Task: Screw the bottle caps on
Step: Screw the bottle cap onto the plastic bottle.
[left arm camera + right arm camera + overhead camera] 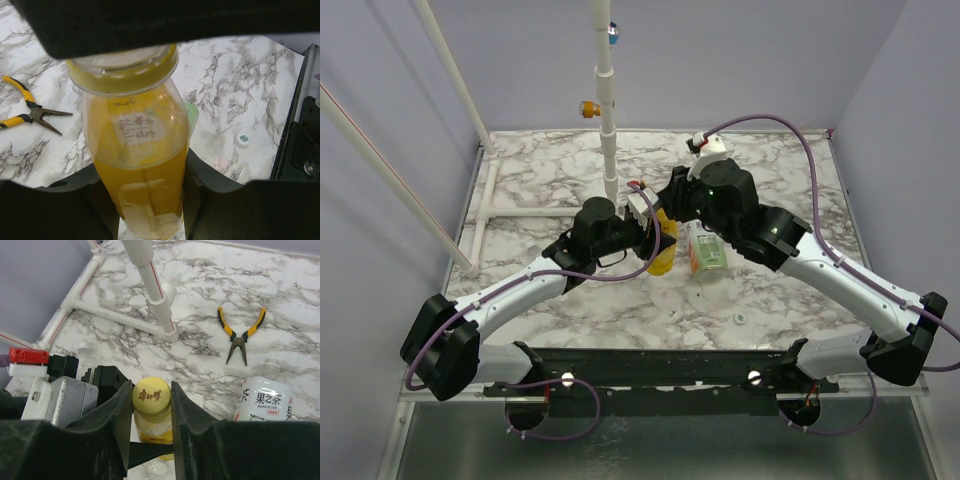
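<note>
My left gripper (145,175) is shut on the yellow bottle (137,150) and holds it upright; in the top view the gripper (650,238) and bottle (663,255) are at mid-table. My right gripper (151,391) reaches in nearly level from the right, its jaws closed against both sides of the yellow cap (151,396) sitting on that bottle's neck. The clear bottle with the green-and-white label (706,250) stands just to the right; its neck (271,362) looks uncapped. A whitish cap (740,320) lies on the table near the front, also in the left wrist view (243,139). I see no blue cap on the table.
Yellow-handled pliers (241,334) lie on the marble behind the bottles. A white pipe frame (608,150) stands at the back left with a pole rising from it. The black rail (660,365) runs along the near edge.
</note>
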Controlling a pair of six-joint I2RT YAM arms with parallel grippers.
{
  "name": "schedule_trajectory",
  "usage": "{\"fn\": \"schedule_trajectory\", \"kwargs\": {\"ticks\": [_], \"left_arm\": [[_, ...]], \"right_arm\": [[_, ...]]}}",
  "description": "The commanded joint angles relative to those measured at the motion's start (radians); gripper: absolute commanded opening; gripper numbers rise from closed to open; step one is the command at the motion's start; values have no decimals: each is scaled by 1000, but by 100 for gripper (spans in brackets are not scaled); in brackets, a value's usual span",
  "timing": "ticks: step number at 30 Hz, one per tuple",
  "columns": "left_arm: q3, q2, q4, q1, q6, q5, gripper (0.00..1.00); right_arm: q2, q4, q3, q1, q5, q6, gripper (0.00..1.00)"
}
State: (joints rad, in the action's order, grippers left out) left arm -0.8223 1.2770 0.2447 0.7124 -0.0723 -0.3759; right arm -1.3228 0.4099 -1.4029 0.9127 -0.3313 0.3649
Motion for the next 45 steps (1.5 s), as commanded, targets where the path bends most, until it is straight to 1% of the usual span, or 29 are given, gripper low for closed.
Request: {"fn": "schedule_trajectory", "kwargs": {"ticks": [1,14,17,22,27,31,33,35,38,41,45], "left_arm": [[-45,-16,59,-7,8,22,0],[-55,20,47,-9,-4,24,0],[-54,20,45,-10,-3,22,0],[-49,17,38,-9,2,15,0],[-45,16,29,-8,8,16,0],[-41,13,28,-9,10,20,0],[-43,12,26,-9,11,20,0],[-42,11,25,-9,12,18,0],[-38,9,24,-9,12,11,0],[-34,4,23,-8,14,10,0],[-31,-1,18,-9,18,9,0]], "right_arm": [[-19,75,-21,22,20,13,33],[-8,60,-30,23,0,4,38],[-10,61,-32,22,-1,3,42],[-16,66,-38,23,-1,4,43],[-15,62,-42,22,0,4,47],[-12,66,-39,22,1,6,53],[-4,60,-32,23,-2,8,58],[4,57,-26,22,-3,8,65],[14,52,-23,22,1,9,72],[16,57,-30,22,5,7,75],[34,38,-22,22,55,-9,79]]}}
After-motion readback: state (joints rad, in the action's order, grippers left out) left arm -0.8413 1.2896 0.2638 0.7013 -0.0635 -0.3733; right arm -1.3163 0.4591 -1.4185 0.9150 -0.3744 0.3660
